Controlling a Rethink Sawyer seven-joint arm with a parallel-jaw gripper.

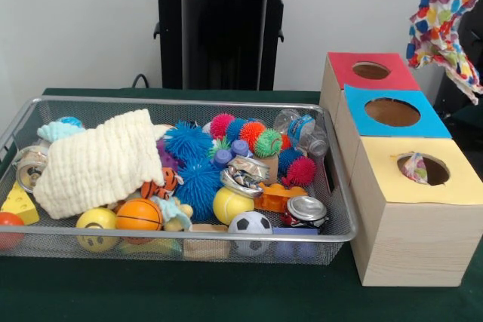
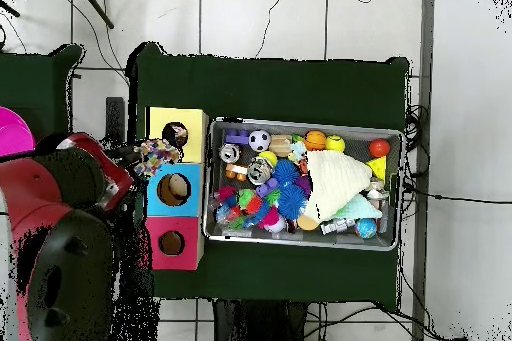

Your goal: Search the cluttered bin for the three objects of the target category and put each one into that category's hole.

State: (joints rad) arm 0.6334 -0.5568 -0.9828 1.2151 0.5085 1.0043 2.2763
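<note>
Dark green cloth (image 1: 226, 292) is covering the table you are working at, and above its right end in the front view a multicoloured patterned cloth (image 1: 445, 13) is hanging in the air. From overhead it is dangling at the end of the red and black arm (image 2: 80, 182), over the edge between the yellow-topped wooden box (image 1: 453, 186) and the blue-topped box (image 1: 423, 122). The gripper (image 2: 140, 155) is closed on the fabric, holding it. A second patterned scrap (image 1: 415, 167) is poking out of the yellow box's round hole. The red-topped box (image 1: 339, 69) is standing behind the blue one, all three touching in a row. Just beside them, the silver wire-mesh bin (image 1: 189, 101) is holding a folded cream muslin cloth (image 1: 98, 164), an orange basketball (image 1: 139, 215), a small soccer ball (image 1: 250, 224), a blue spiky ball (image 1: 187, 142) and a crushed can (image 1: 306, 210).
</note>
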